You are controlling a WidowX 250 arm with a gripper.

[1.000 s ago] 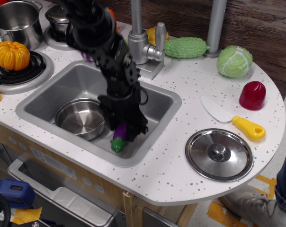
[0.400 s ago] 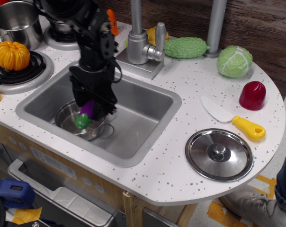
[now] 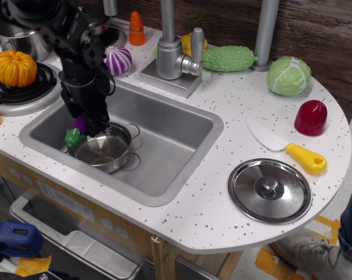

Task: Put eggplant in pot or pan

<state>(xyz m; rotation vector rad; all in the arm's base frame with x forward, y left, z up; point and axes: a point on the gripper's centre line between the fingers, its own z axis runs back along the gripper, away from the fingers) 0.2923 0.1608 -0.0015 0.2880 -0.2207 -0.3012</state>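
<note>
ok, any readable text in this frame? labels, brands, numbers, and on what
None. No word, number or brand can be read on anything in view.
The lid, pot, faucet and sink show bare metal.
The eggplant at the claw, the cabbage and the knife are unmarked plastic.
The counter only has speckles.

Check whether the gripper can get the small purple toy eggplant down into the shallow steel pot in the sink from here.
Probably yes. The gripper holds the small purple toy eggplant at the shallow steel pot's left rim, and the pot looks empty and uncovered; it may need to shift right first.
</note>
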